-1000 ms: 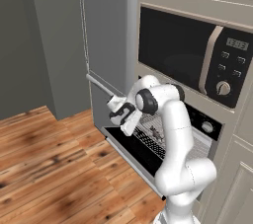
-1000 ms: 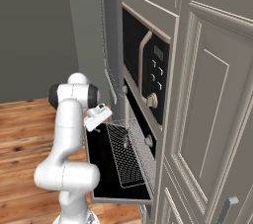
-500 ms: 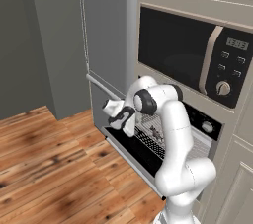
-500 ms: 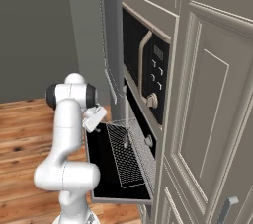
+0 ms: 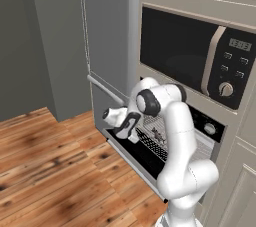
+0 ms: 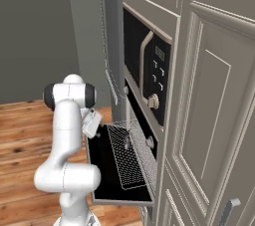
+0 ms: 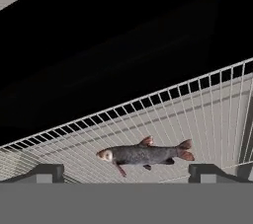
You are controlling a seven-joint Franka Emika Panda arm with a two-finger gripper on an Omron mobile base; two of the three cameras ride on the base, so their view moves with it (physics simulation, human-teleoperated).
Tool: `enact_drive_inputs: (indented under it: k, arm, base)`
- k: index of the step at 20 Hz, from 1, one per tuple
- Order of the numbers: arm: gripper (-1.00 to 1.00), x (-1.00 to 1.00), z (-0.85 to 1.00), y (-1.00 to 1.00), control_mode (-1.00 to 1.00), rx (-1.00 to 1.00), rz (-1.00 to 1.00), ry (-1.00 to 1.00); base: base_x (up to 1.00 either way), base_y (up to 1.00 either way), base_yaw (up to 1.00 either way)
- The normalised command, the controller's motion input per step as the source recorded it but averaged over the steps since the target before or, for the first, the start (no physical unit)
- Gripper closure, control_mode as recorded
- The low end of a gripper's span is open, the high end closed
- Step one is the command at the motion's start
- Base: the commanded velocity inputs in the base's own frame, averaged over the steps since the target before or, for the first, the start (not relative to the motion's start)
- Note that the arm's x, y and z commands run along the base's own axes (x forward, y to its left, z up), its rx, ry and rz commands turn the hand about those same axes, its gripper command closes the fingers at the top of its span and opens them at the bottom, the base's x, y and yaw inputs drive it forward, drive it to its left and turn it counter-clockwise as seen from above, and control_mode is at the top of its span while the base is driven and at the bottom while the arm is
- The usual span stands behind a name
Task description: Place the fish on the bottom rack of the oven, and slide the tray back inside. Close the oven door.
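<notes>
On the pulled-out bottom rack [image 7: 197, 119] lies the fish [image 7: 143, 154], released, while the hand [image 5: 121, 124], fingers spread and empty, has drawn back from it over the open oven door [image 6: 107, 170], so sliding the rack in likely comes next.

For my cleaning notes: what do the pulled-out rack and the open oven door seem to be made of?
The rack looks like silvery metal wire: thin pale bars in a grid, with the fish lying on it. The oven door looks like black glass, smooth and dark, though the render leaves this uncertain.
</notes>
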Motion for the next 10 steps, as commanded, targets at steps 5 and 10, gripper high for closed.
enact_drive_inputs:
  k: [5, 10]
  arm:
    - [-1.0, -0.02, -0.05, 0.0, -1.0, 0.19, 0.18, 0.12]
    - [-1.0, 0.0, -0.04, -0.17, -1.0, 0.27, 0.13, 0.1]
  base:
    - [0.0, 0.0, 0.0]
    - [0.0, 0.0, 0.0]
